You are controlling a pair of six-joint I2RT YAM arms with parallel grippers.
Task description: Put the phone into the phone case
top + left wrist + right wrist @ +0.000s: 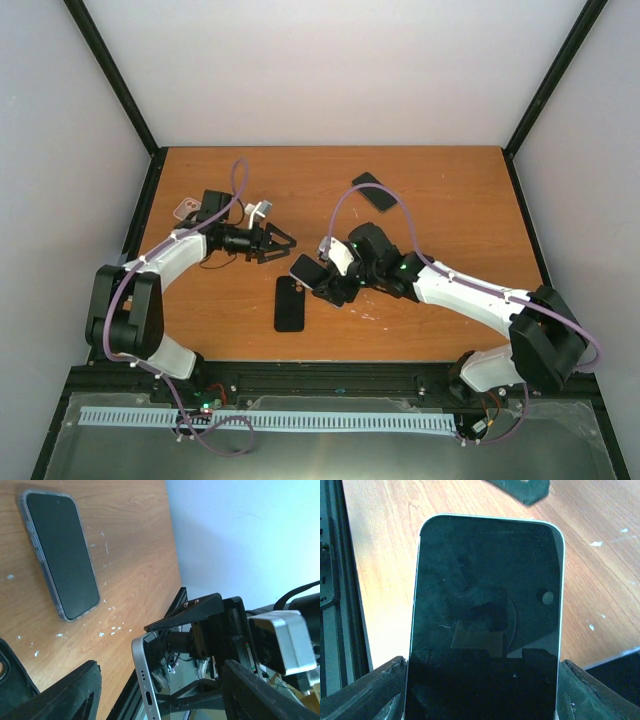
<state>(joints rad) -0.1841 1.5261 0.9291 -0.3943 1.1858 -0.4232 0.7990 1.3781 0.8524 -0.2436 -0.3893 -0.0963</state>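
- The right gripper (318, 276) pinches the phone (485, 620) by its two long edges, holding it above the wooden table (450, 200), just left of centre in the top view.
- In the right wrist view the phone fills most of the frame. Its dark screen faces the camera, a thin white rim runs round it, and a black finger (367, 690) presses on each lower corner.
- The black phone case (289, 303) lies flat on the table, empty. It is in the lower centre of the top view, just below the held phone and apart from it.
- The left gripper (284, 245) hangs left of centre with its jaws spread and nothing between them. It points toward the held phone, near it but not touching.
- In the left wrist view the two black fingers (65, 695) stand at the lower corners. The phone's silver edge and port show low in the middle.
- A second phone in a clear bumper (62, 555) lies face up at the upper left of that view.
- A small pale pink object (187, 208) sits by the left arm at the upper left of the table; I cannot tell what it is.
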